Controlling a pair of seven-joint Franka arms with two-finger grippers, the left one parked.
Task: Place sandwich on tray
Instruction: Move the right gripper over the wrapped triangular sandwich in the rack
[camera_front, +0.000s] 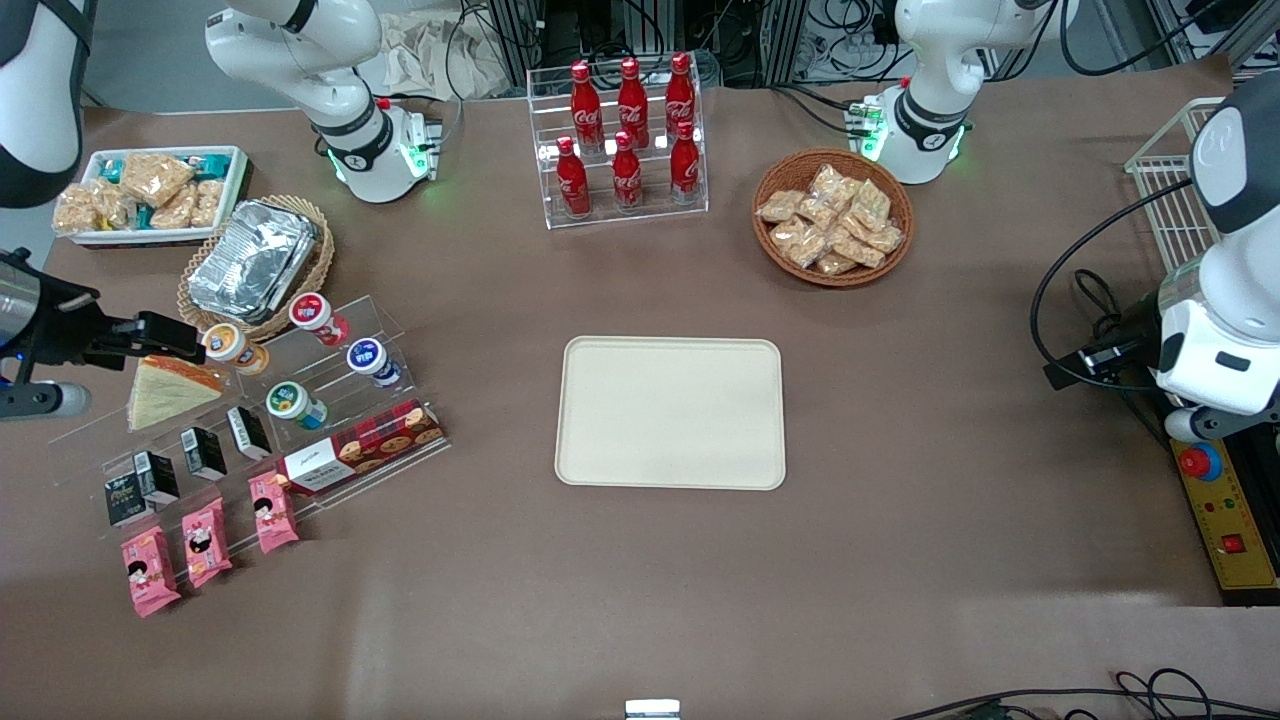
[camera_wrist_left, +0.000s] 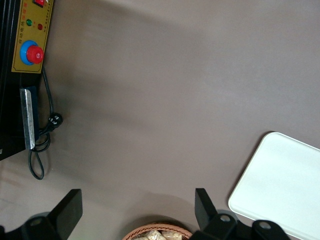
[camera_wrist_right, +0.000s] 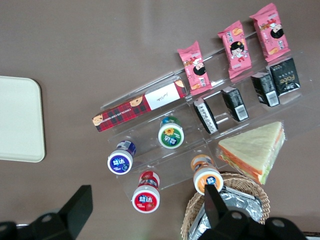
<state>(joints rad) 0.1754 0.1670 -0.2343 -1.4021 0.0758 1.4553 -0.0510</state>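
Observation:
The sandwich (camera_front: 170, 390) is a triangular wedge in clear wrap with cream bread faces. It lies on the upper step of a clear display rack at the working arm's end of the table. In the right wrist view the sandwich (camera_wrist_right: 255, 150) shows its orange and green filling edge. The cream-beige tray (camera_front: 670, 412) lies bare at the middle of the table and also shows in the right wrist view (camera_wrist_right: 20, 120) and the left wrist view (camera_wrist_left: 280, 185). My right gripper (camera_front: 185, 340) hovers open and empty above the rack (camera_wrist_right: 145, 210), just farther from the front camera than the sandwich.
The clear rack (camera_front: 400, 330) holds small lidded jars (camera_front: 318, 315), black cartons (camera_front: 205, 452), pink packets (camera_front: 205, 540) and a plaid biscuit box (camera_front: 365, 447). A wicker basket of foil packs (camera_front: 255, 260), a white bin of snack packets (camera_front: 150, 190), a cola bottle rack (camera_front: 625, 140) and a snack basket (camera_front: 832, 215) stand farther from the front camera.

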